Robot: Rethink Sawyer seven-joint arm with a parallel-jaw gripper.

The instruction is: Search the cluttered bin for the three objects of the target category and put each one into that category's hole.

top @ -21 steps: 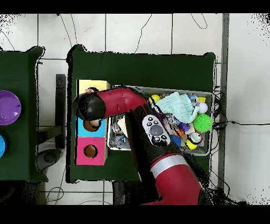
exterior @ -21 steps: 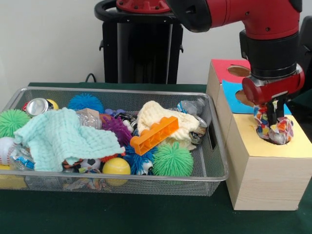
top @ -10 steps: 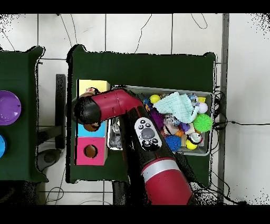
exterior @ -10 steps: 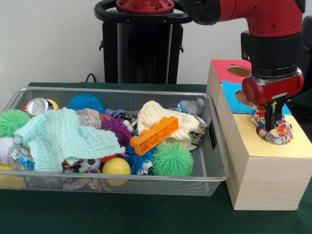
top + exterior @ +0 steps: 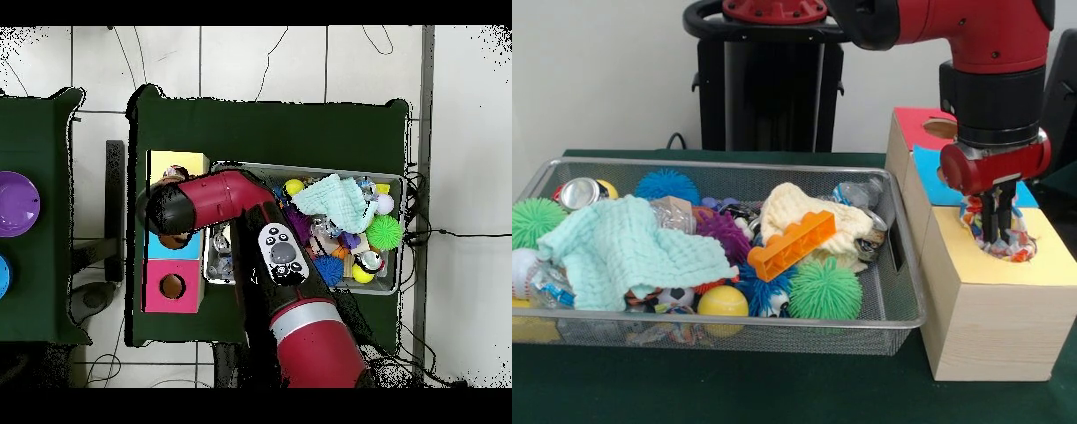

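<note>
A multicoloured patterned cloth (image 5: pixel 1018 248) sits bunched in the round hole of the yellow panel (image 5: pixel 967 256), the nearest section of the wooden box (image 5: pixel 989 327). My gripper (image 5: pixel 996 235) points straight down into that hole, its fingers close together and shut on the cloth. The cloth still stands up a little above the panel, and its lower part is hidden. In the overhead view the arm's wrist (image 5: pixel 165 205) covers the gripper and the hole beside the yellow panel (image 5: pixel 185 161). More cloths lie in the wire bin (image 5: pixel 777 322): a mint one (image 5: pixel 627 252) and a cream one (image 5: pixel 794 212).
The box also has a blue panel (image 5: pixel 934 177) and a red panel (image 5: pixel 918 124), each with a hole. An orange brick (image 5: pixel 793 245), spiky balls (image 5: pixel 824 289), cans and other toys fill the bin. A purple plate (image 5: pixel 15 203) lies on a side table.
The gripper has gone down a little and slightly left, pushing the patterned cloth deeper into the yellow panel's hole. Less of the cloth shows above the panel.
</note>
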